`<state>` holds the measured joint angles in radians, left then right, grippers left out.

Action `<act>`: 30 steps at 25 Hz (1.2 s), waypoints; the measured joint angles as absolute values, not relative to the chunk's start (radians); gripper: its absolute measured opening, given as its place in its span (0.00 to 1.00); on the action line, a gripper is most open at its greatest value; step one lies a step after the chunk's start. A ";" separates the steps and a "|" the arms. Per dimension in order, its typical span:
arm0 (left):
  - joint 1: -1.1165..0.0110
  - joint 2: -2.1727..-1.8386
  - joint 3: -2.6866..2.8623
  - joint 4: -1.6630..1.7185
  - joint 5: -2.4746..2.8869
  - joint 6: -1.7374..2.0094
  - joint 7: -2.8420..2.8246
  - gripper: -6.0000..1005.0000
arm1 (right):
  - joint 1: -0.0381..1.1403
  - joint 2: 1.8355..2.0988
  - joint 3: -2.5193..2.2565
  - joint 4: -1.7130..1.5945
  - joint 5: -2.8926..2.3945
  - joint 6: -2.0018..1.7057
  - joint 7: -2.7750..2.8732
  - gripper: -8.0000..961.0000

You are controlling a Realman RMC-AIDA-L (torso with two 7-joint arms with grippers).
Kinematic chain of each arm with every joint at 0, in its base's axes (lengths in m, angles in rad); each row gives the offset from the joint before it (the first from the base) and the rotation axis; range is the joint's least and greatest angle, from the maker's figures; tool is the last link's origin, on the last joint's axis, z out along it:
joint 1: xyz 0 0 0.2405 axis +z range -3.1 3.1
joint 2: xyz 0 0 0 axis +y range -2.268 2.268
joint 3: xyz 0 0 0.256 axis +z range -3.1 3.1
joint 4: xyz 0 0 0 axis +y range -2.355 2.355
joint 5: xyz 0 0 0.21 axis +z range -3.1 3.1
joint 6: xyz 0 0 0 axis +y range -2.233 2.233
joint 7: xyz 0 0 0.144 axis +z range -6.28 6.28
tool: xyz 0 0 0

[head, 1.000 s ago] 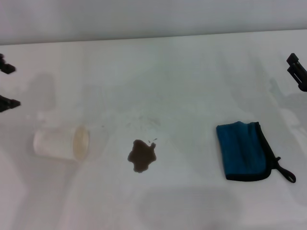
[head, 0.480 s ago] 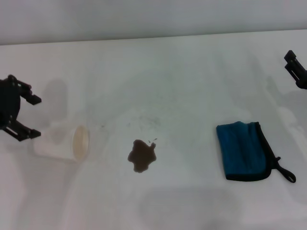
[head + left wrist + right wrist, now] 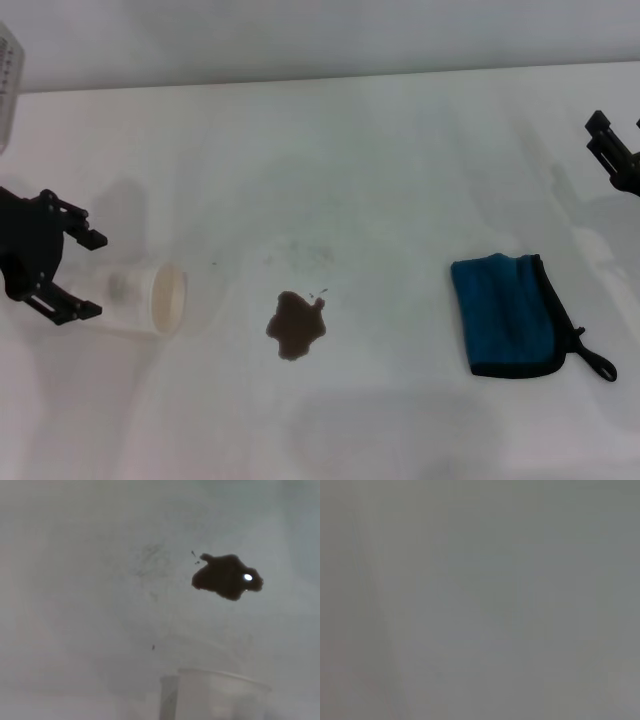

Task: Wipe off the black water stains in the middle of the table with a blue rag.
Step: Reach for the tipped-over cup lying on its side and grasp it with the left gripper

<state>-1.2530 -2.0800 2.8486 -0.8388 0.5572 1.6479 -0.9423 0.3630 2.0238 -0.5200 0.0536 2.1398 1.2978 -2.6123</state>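
Note:
The black water stains form a small dark lobed puddle in the middle of the white table; they also show in the left wrist view. The blue rag lies folded and flat to the right of the puddle, its black loop tag at its near right corner. My right gripper hovers at the table's far right edge, beyond the rag and apart from it, fingers apart and empty. My left gripper is open at the left, its fingers still above the closed end of a tipped cup.
A white paper cup lies on its side left of the puddle, mouth toward the puddle; its rim shows in the left wrist view. A white object shows at the upper left corner. The right wrist view shows only blank surface.
My left gripper has come in from the left edge toward the cup's closed end. My right gripper has shifted slightly left. Rag, puddle and cup have not moved.

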 joint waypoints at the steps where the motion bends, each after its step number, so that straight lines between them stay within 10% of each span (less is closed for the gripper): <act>1: -1.247 -2.079 2.848 -0.821 0.560 1.629 -0.929 0.83 | 0.362 2.024 -0.520 0.058 2.141 1.301 -2.612 0.82; 30: -1.165 -2.076 2.847 -0.566 0.556 1.412 -0.888 0.80 | 0.358 2.018 -0.525 0.071 2.135 1.328 -2.611 0.82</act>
